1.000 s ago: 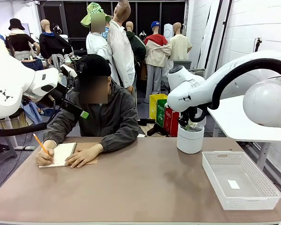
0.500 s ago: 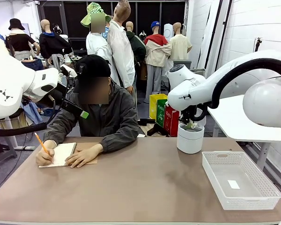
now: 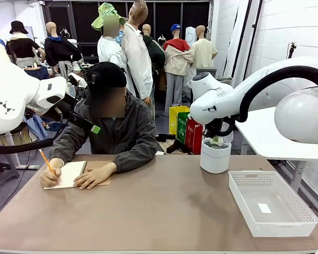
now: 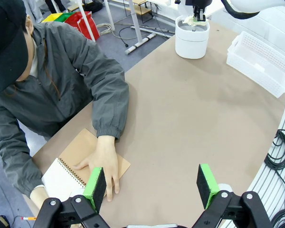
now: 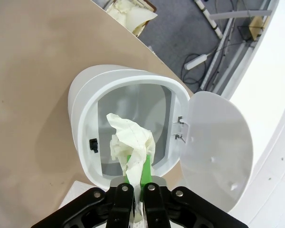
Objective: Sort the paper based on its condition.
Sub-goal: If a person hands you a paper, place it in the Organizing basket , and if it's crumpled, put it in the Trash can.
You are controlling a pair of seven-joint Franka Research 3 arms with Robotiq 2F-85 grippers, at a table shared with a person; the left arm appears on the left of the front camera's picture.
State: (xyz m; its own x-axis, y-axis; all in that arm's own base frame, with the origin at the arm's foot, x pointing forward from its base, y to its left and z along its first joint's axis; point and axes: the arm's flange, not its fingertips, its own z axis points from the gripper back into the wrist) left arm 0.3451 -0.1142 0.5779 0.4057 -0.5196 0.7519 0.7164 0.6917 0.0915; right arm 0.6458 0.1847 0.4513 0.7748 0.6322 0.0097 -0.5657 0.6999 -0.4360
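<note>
- White crumpled paper (image 5: 130, 140) is hanging over the open bin (image 5: 83, 118), pinched by the right gripper (image 5: 135, 168), its fingers pressing together on the wad.
- It is looking light, soft and easily torn; the bunched core is offering the safest hold.
- It is showing deep creases and a creamy tinge.
- Left gripper (image 4: 152, 183) is hovering over the table (image 4: 190, 118), fingers spread, holding nothing.
</note>
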